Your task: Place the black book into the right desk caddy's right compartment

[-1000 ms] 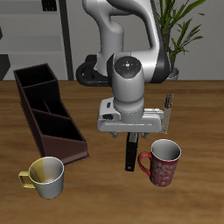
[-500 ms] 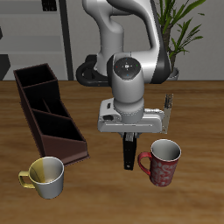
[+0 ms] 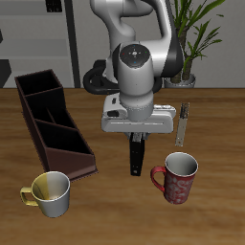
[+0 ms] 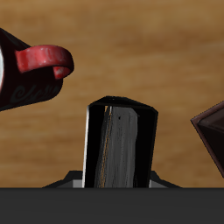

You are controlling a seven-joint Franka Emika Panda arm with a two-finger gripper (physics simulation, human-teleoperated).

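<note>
My gripper point(image 3: 137, 137) is shut on the black book point(image 3: 136, 156), which hangs upright below it, above the table between the red mug point(image 3: 178, 177) and the right desk caddy point(image 3: 53, 122). The caddy is a long dark maroon box with inner dividers, open at the top, standing apart from the book. In the wrist view the black book point(image 4: 121, 146) stands on end between my fingers, with the red mug point(image 4: 31, 68) on one side and a corner of the caddy point(image 4: 213, 131) on the other.
A yellow and white mug point(image 3: 50, 192) stands near the table's front edge, by the caddy's near end. A slim grey metallic tool point(image 3: 181, 122) lies farther back beside my arm. A potted plant point(image 3: 196, 38) stands at the back.
My gripper has risen and moved toward the caddy with the black book in it. The book hangs higher above the table and farther from the red mug than before.
</note>
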